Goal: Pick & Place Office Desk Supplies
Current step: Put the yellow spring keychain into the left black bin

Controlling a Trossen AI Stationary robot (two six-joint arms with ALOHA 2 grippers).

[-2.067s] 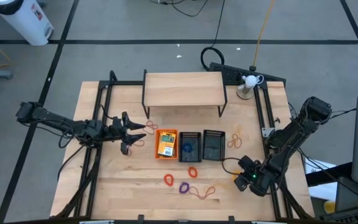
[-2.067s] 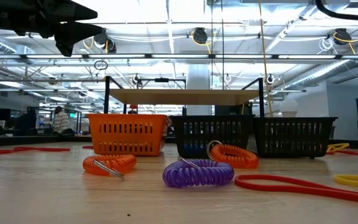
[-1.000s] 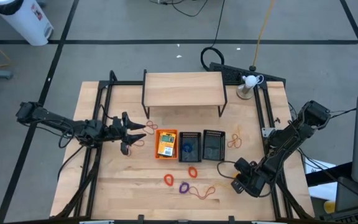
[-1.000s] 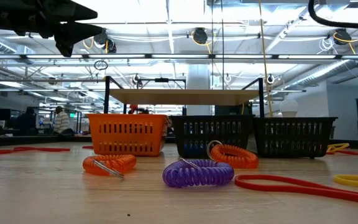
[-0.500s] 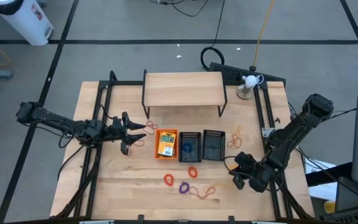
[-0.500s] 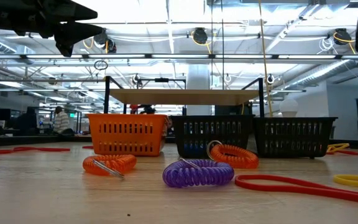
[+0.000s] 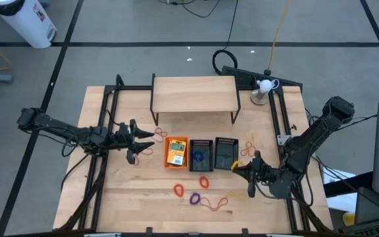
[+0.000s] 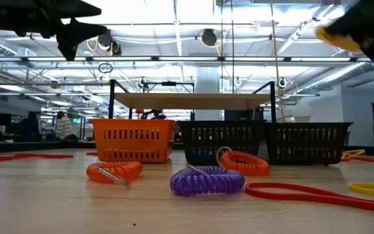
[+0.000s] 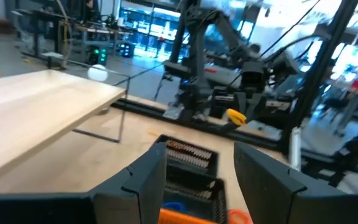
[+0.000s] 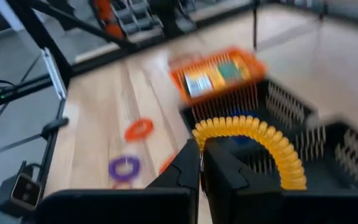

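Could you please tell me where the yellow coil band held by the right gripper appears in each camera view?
High view: yellow coil band right of centre, near the black trays.
Low view: top right corner.
Left wrist view: small, centre.
Right wrist view: centre.
Shared landmark: orange tray.

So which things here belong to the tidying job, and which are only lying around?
Job:
- orange tray with crayon box
- two black trays
- coils: orange, purple
- yellow coil, held in shut right pincer
- left pincer, empty

Lying about:
- wooden riser
- white lamp
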